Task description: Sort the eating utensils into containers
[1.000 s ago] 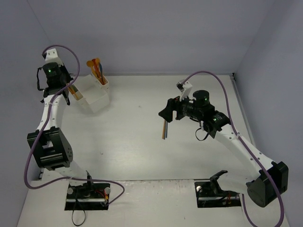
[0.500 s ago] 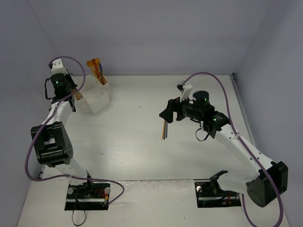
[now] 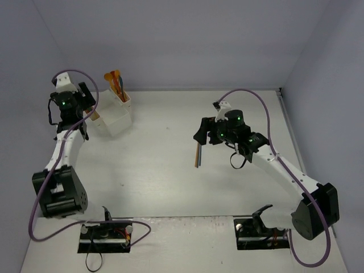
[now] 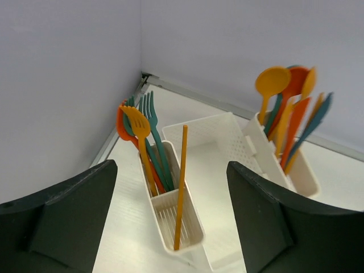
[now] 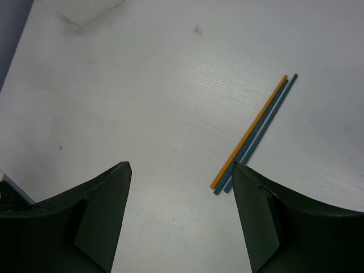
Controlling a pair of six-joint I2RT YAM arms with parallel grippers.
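Left gripper (image 4: 170, 216) wide open, empty; dead ahead, the containers (image 4: 199, 123), an orange stick (image 4: 181, 187) standing in the nearest narrow bin beside forks (image 4: 149, 131). Right gripper (image 5: 181, 170) open, empty, over the table (image 5: 142, 85); ahead and off to one side, three sticks (image 5: 253, 133), one orange and two blue, side by side

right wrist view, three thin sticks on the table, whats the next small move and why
Probably shift the right gripper sideways until it is centred over the orange stick and blue sticks. Its jaws stand open and empty, and the three sticks lie side by side on the table, off toward one finger.
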